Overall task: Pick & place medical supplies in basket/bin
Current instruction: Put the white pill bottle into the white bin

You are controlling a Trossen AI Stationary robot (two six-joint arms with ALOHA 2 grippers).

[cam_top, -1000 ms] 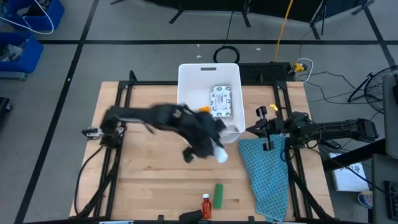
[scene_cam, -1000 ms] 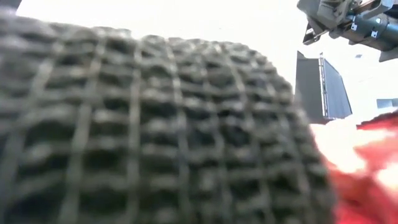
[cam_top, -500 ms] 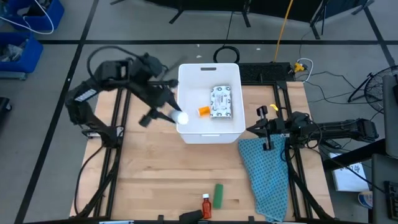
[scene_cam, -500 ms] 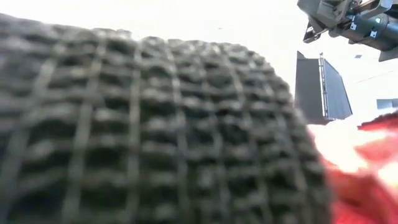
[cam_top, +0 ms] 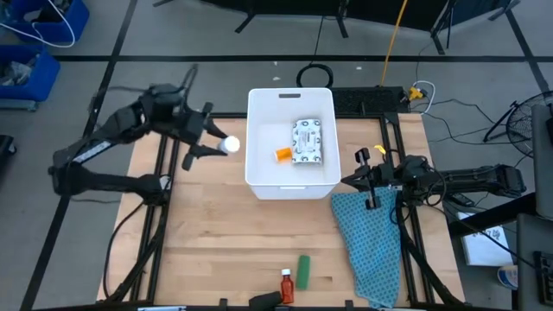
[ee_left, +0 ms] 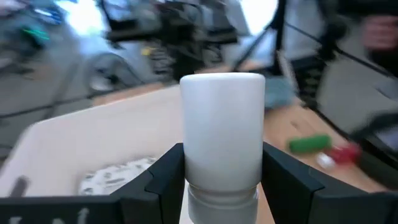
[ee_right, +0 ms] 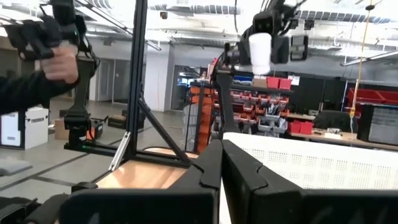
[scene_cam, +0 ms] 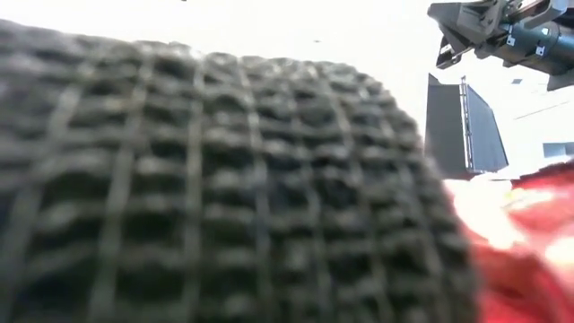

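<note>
My left gripper [cam_top: 218, 146] is shut on the white bottle [cam_top: 230, 145], held in the air just left of the white bin [cam_top: 259, 186]. The bottle also shows in the left wrist view [ee_left: 222, 124] and high up in the right wrist view [ee_right: 260, 53]. In the bin lie the speckled white packet [cam_top: 308, 141] and a small orange item [cam_top: 283, 155]. The green stick box [cam_top: 303, 269], the orange-red bottle [cam_top: 286, 283] and the black oblong piece [cam_top: 263, 299] lie at the table's near edge. My right gripper [cam_top: 350, 180] is shut and empty, right of the bin. My left gripper pinches the white bottle between its two fingers [ee_left: 163, 177], one on each side of the body's end [ee_left: 199, 171] near the narrower ribbed part. The fingers slant down toward the table's right. The bottle sticks out beyond the fingertips toward the bin, clear of table and bin.
The teal-blue cloth [cam_top: 371, 242] lies on the table's right side, below my right gripper. In the low view a dark knobbly surface [scene_cam: 206, 179] and a red blur [scene_cam: 529, 251] sit close against the camera and hide the table. A person's hand [ee_right: 59, 62] shows in the room beyond.
My left gripper has carried the white bottle from by the bin's near right corner toward the table's left and far edge, past the bin's left wall, to a place left of the bin. It has stayed shut on the bottle.
</note>
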